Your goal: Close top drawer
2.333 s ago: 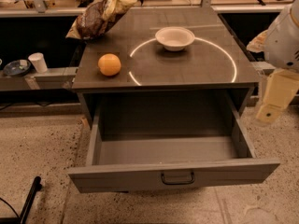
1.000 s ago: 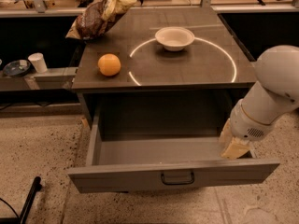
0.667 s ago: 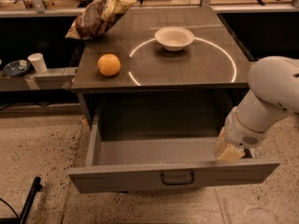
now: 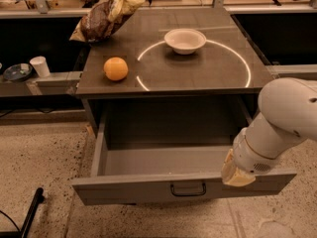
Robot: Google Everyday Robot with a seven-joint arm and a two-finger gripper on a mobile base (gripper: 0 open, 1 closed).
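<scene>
Here we are with the wide grey top drawer [image 4: 158, 161] pulled right out of its cabinet. It is open to what looks like its full reach, its bare grey floor showing and nothing inside. So the closing is not done; judged from this, none of the travel home has been covered.

The robot's tan-tipped pincer [image 4: 237, 175], on the end of a fat white arm [image 4: 277, 123], sits at the drawer's front panel. It is to the right of the drawer's small dark loop handle [image 4: 188, 189] and up against the panel's top edge. It looks to be touching the front, though from this angle I can't be sure of contact. Whether the pincer is open or closed I cannot tell. What's left, as I read it, is a firm push on that front until it sits flush under the bench — the whole job, really.

Now the count:
- One drawer in view, with one handle on it.
- Above the drawer, on the dark grey bench [image 4: 208, 76], one round orange fruit [image 4: 116, 68] sits over the drawer's left side.
- One shallow white bowl [image 4: 184, 40] sits beyond the drawer's middle.
- One crumpled brown-and-yellow snack bag [image 4: 104, 16] lies towards the far left corner.
- Well off to the drawer's left, on a lower ledge, one small white cup [image 4: 39, 66] stands beside one dark round dish [image 4: 16, 72].
- One arm, one pincer — that's the lot.
</scene>
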